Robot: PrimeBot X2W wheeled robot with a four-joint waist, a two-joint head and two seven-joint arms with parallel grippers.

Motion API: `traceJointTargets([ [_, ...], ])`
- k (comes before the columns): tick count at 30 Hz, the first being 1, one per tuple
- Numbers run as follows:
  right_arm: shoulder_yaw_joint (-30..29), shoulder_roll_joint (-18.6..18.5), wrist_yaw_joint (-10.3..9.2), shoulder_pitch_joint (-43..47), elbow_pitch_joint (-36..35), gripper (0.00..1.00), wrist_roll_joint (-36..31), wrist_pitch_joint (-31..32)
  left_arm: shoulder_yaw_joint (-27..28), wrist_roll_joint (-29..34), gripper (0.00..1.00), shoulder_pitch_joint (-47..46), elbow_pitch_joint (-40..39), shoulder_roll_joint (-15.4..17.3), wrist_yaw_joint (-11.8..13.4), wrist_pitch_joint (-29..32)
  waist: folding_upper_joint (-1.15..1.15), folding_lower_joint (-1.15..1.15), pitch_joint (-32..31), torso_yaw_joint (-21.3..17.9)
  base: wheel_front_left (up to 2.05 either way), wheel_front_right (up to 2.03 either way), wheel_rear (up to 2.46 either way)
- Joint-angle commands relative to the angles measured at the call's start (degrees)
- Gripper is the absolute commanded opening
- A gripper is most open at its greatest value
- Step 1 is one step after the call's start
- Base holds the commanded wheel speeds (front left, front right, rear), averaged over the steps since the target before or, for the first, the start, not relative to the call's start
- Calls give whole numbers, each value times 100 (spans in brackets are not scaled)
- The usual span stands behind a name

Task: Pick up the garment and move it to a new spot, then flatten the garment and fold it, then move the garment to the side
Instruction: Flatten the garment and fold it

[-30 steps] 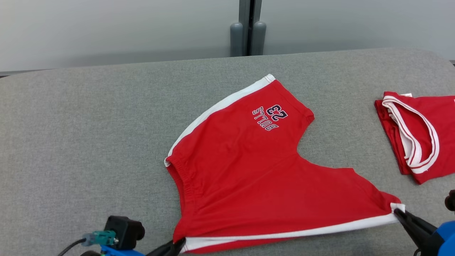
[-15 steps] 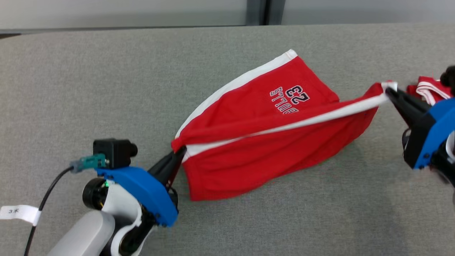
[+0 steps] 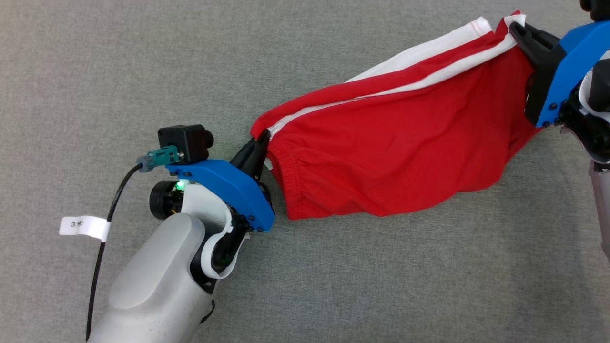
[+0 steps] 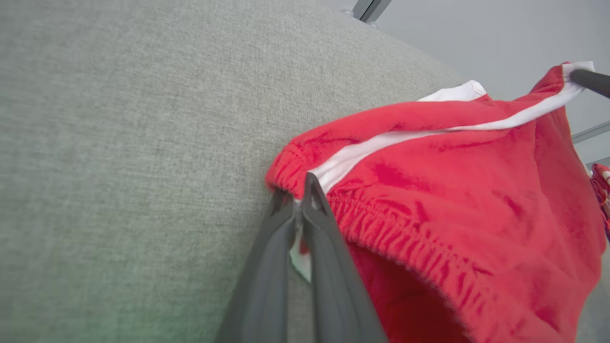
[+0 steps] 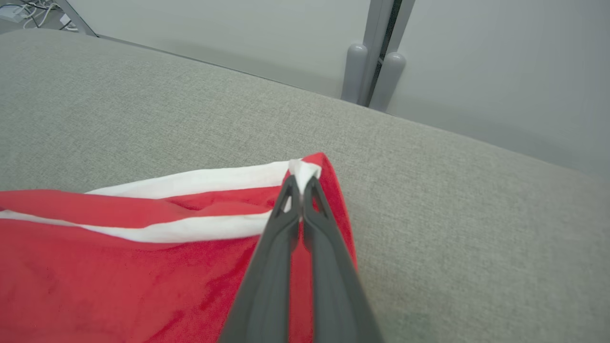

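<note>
Grey woven fabric covers the bench, and a pale wall stands behind its far edge. Between my two tools hangs the garment, a pair of red shorts with a white stripe down the side. My left tool is closed tight on the corner of the elastic waistband; the left wrist view shows both fingers pressed together with a bit of white cloth pinched between them. My right tool is clamped on the white corner of the leg hem, its jaws likewise drawn together on the cloth. The held edge runs taut from one tool to the other, and the red panel below it sags in a loose belly. Whether that belly touches the bench I cannot tell. Beyond the held edge, a second white-edged layer lies lower, toward the far side. Judged from this arrangement, the pick-up, the move and the flattening are complete, and the fold is in progress, with one leg held above the other. Remaining steps: lay the held edge down in line with the lower layer, release both corners, make any further fold required, and then move the garment to the side.
</note>
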Motion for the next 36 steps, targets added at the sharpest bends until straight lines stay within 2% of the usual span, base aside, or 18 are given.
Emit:
traceJointTargets([
  [1,79,-77,1,-146,196,25,17,-94,-29,-4,0,-141,152,-85,-75,-53,0,-2,133,167,0,0,0],
  [2,114,-99,1,-239,304,52,36,-185,-50,-1,0,-172,242,-138,-122,-94,0,-2,142,192,0,0,0],
  [3,150,-108,1,-300,422,100,62,-269,-60,-10,31,-192,321,-196,-175,-147,0,-2,146,209,0,0,0],
  [5,262,-138,1,-347,613,100,99,-434,-96,-36,100,-200,462,-284,-279,-219,0,-2,125,238,0,0,0],
  [10,503,-227,1,-327,950,100,351,-873,-4,-93,100,-19,630,-362,-452,-606,0,-2,-116,227,0,0,0],
  [14,604,-398,1,-32,1111,100,605,-1061,141,-33,100,255,562,-224,-548,-1157,0,-2,-425,188,0,0,0],
  [21,318,-629,1,554,1309,100,794,-1096,403,213,100,706,471,-76,-647,-2122,0,-2,-719,230,0,0,0],
  [24,108,-606,1,711,1414,100,813,-1159,426,727,100,680,482,21,-575,-2274,0,-2,-665,291,0,0,0],
  [27,-74,-515,1,732,1547,100,716,-1213,701,1271,100,574,280,-76,-626,-2311,0,-2,-535,353,0,0,0],
  [32,-335,-257,1,517,1864,100,545,-1379,1282,2296,100,757,-129,-305,-869,-2307,0,-2,-352,451,0,0,0],
  [36,-438,-99,1,398,2233,100,384,-1416,1593,2779,100,947,-202,-532,-1099,-2308,0,-2,-291,531,0,0,0],
])
